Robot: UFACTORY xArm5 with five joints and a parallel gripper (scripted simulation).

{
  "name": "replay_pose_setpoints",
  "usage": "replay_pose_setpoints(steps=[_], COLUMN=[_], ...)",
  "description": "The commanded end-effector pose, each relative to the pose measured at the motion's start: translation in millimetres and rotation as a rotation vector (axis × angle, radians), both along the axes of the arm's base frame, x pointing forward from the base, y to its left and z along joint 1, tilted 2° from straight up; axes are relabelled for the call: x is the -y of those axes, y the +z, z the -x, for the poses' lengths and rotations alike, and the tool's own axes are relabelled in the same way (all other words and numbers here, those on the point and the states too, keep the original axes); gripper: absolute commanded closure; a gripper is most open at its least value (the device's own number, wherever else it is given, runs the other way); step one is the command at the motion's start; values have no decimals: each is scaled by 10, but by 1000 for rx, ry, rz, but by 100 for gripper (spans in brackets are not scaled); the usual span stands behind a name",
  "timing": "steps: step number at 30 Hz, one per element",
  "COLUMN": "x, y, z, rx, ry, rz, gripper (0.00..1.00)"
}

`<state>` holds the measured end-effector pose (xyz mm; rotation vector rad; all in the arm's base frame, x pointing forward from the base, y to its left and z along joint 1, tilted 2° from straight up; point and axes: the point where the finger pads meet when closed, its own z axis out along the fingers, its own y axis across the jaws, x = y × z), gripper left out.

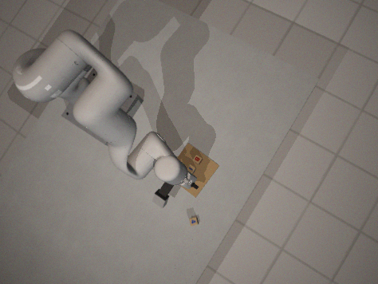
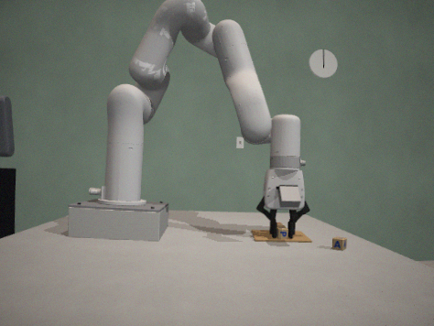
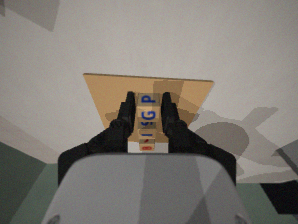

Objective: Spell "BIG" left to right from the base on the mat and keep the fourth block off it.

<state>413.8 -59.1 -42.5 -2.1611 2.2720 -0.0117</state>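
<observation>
The wooden mat [image 1: 211, 167] [image 2: 302, 238] [image 3: 107, 92] lies flat on the table. The G block [image 2: 283, 233] [image 3: 148, 114] stands on it, G on top and a blue P on its side. My gripper [image 2: 283, 235] [image 3: 148, 100] is open, fingers low on either side of this block, with narrow gaps in the wrist view. The I block [image 1: 191, 168] [image 3: 146, 133] and the red B block [image 1: 197, 159] [image 3: 146, 147] continue the row; exact spacing is hard to tell. The A block [image 1: 194, 221] [image 2: 339, 244] lies off the mat. In the top view my gripper hides the G block.
The robot's base [image 2: 114, 222] stands on the same table [image 1: 247, 120], well away from the mat. The wrist camera housing [image 1: 161, 199] sticks out beside the gripper, above the table. Arm shadows darken part of the mat.
</observation>
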Motion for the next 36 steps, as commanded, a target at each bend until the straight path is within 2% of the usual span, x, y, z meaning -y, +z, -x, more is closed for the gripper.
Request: replay_pose_setpoints(steps=[1, 2, 15, 22, 36], x=[2, 2, 2, -2, 17], y=[10, 10, 17, 112, 791], z=[-13, -13, -13, -12, -1], rx=[3, 3, 3, 3, 3], ry=[0, 0, 0, 0, 0], rz=[0, 0, 0, 0, 1], gripper=[62, 58, 58, 58, 58])
